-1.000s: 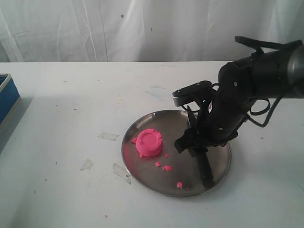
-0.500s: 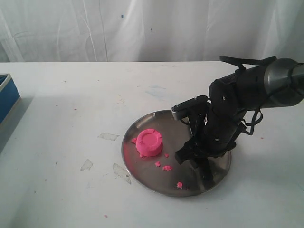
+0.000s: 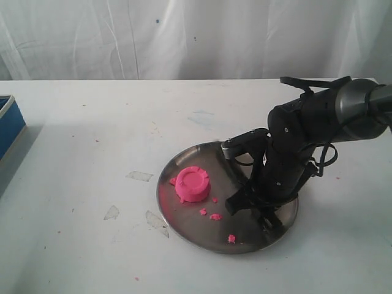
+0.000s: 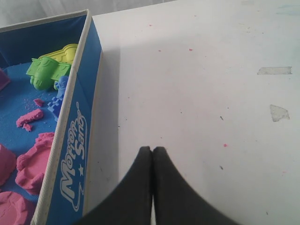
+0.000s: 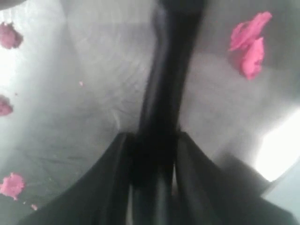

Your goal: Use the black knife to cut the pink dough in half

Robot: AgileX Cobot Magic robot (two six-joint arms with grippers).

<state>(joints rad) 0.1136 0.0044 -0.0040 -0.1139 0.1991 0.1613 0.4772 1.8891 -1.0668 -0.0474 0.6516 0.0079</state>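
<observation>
The pink dough (image 3: 192, 183) is a round ridged puck on the left part of the steel plate (image 3: 226, 162), whole and apart from my arm. On the right part of the plate lies the black knife (image 5: 168, 70), mostly hidden under my arm in the exterior view. My right gripper (image 3: 257, 205) is down on the plate. In the right wrist view the right gripper (image 5: 152, 138) has a finger pressed on each side of the knife. My left gripper (image 4: 152, 149) is shut and empty above bare table, out of the exterior view.
Small pink crumbs (image 3: 215, 216) lie on the plate between the dough and the knife, and they show in the right wrist view as crumbs (image 5: 248, 42). A blue sand box (image 4: 75, 140) with moulds stands beside the left gripper, at the table's far left edge (image 3: 9, 122).
My right arm has come down onto the plate over the knife. Its fingers, wide apart before, have closed in on the knife. The dough has not moved.
</observation>
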